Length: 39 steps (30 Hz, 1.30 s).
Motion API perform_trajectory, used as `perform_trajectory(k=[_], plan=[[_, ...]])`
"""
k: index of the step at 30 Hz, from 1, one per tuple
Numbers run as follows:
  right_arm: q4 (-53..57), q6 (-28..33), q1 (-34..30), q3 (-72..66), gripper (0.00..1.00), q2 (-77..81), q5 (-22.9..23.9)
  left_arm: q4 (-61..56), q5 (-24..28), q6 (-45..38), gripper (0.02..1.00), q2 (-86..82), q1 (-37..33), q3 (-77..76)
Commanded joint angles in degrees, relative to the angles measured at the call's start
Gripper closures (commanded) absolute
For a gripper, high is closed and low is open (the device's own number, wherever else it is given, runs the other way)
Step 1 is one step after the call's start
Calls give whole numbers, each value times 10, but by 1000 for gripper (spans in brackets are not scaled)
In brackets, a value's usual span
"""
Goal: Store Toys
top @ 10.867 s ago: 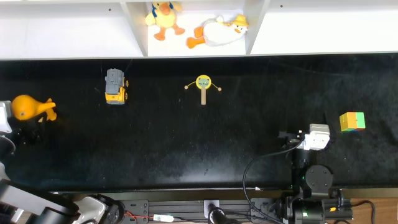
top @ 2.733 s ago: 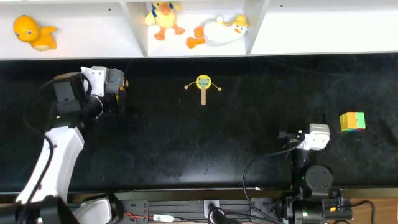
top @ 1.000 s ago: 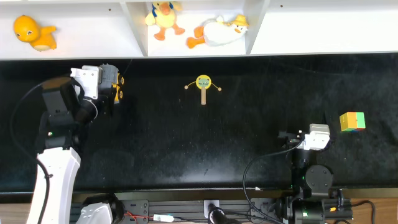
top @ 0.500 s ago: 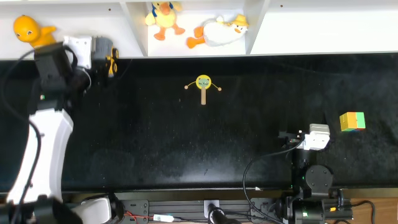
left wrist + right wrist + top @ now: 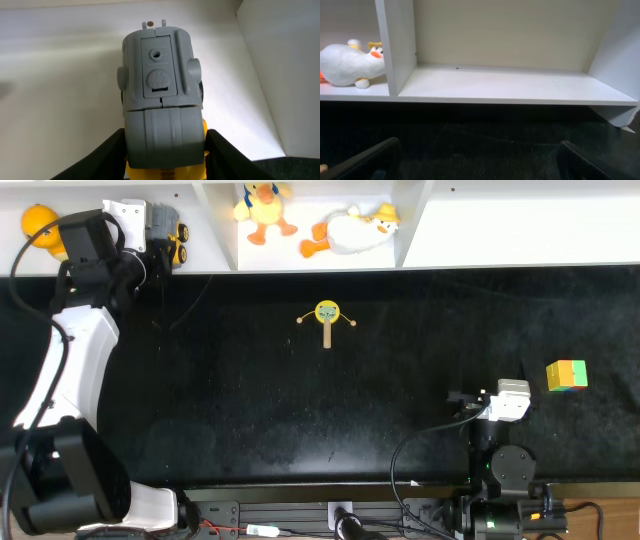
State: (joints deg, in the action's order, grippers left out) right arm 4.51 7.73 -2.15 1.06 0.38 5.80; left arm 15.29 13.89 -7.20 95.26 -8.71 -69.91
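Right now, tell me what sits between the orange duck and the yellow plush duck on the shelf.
Top view: the toy truck, clamped in the left gripper, then a shelf divider.

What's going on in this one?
The left gripper is clamped on a grey and yellow toy truck, holding it inside the left compartment of the white shelf, near an orange duck. Two plush ducks sit in the middle compartment. A small rattle drum and a colourful cube lie on the black table, not yet stored. The right gripper is open, facing the empty right compartment.
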Motion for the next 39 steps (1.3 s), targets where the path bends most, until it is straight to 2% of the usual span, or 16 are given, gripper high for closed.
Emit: perform_trajectory(k=[1, 2, 3, 8, 13, 20, 22, 23, 31, 39], plan=[[-4, -2, -1, -8, 5, -1, -4, -9, 10, 12, 325, 10, 2, -19], [-4, -2, -1, -8, 7, -1, -4, -9, 10, 12, 126, 12, 2, -19], [-4, -2, -1, -8, 7, -1, -4, -8, 10, 12, 20, 12, 2, -19], [-4, -2, -1, -8, 5, -1, -4, 14, 7, 10, 20, 0, 2, -19], [-4, -2, -1, -8, 5, -1, -4, 74, -32, 10, 20, -71, 2, 15], [-4, -2, -1, -8, 5, -1, -4, 110, -78, 10, 20, -273, 5, 184], [-4, -2, -1, -8, 5, -1, -4, 125, -105, 14, 20, -351, 7, 253], [-4, -2, -1, -8, 5, -1, -4, 126, -97, 17, 20, -386, 10, 285], [-4, -2, -1, -8, 7, -1, -4, -113, -80, 12, 23, -667, 39, 518], [-4, -2, -1, -8, 5, -1, -4, -123, -160, 11, 23, -850, 105, 604]])
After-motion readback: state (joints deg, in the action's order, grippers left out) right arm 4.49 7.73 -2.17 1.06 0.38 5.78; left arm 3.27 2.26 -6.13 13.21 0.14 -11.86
